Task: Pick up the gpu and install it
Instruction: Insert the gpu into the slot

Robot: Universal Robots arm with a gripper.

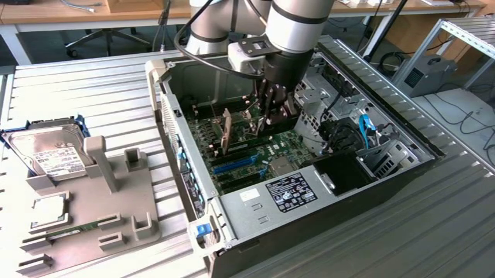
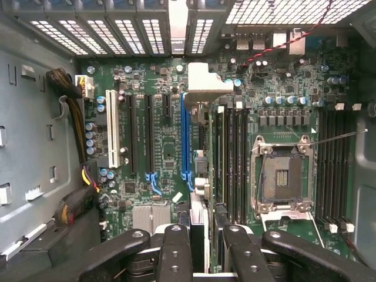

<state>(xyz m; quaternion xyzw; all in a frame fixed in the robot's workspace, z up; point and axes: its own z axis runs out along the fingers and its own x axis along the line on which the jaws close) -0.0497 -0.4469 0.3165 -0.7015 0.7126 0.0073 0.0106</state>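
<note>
One table (image 1: 93, 92) of ribbed metal. One open computer case (image 1: 402, 174) on it, with one motherboard (image 2: 167, 153) inside. On that board: one empty processor socket (image 2: 282, 173), one white expansion slot (image 2: 113, 138). One labelled power supply (image 1: 290, 191) at the case's end. One blue cable (image 1: 363, 130) in the drive bay. One gpu (image 2: 198, 205), one gripper (image 2: 202, 235), one robot arm (image 1: 298, 23). One grey holder tray (image 1: 85, 208) beside the case, carrying one hard drive (image 1: 50, 153), one processor chip (image 1: 48, 211), one memory stick (image 1: 73, 227).
</note>
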